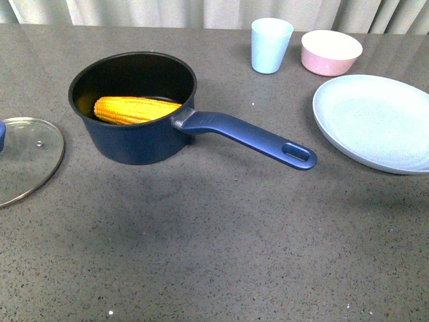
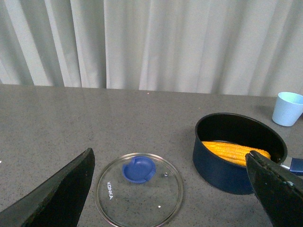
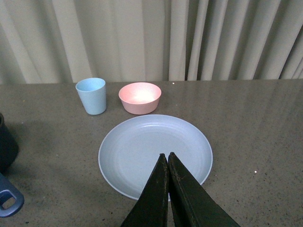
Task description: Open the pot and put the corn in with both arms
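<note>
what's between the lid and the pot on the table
Nothing: only bare grey table separates the lid from the pot, which holds the corn. The left wrist view shows the gap most clearly.

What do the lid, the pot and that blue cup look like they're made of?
The lid looks like clear glass with a metal rim and a blue, probably plastic, knob: the table shows through it. The pot seems to be coated metal, matte navy outside, black inside. The cup looks like matte plastic, though glazed ceramic can't be ruled out.
</note>
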Available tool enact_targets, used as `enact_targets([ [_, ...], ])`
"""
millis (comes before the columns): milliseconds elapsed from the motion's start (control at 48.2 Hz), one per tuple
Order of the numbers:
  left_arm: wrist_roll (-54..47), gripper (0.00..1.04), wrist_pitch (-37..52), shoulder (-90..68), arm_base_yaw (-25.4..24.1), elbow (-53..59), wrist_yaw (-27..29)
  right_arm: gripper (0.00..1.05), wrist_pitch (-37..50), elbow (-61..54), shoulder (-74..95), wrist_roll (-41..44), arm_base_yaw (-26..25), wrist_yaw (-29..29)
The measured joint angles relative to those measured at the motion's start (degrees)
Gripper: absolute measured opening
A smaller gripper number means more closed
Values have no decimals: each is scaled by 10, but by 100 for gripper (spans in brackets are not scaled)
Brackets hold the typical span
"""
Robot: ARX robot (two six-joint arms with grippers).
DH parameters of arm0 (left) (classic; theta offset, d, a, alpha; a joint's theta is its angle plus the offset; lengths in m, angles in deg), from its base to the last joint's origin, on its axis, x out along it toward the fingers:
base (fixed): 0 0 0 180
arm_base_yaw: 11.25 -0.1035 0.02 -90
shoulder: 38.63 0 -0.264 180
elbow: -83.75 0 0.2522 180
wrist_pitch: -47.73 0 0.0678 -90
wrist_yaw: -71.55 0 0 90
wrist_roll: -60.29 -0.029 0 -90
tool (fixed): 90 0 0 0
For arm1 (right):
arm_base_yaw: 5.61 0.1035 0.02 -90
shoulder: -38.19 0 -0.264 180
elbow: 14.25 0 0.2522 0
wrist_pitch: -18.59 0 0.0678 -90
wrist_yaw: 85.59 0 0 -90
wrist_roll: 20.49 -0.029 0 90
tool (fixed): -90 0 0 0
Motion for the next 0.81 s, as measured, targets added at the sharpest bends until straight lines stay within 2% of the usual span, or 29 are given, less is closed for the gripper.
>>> enact_targets([
  [249, 0, 96, 0, 0, 0, 0, 0, 2, -30, -23, -67, 0, 0, 0],
  [809, 0, 96, 0, 0, 0, 0, 0, 2, -172, -23, -215, 0, 0, 0],
])
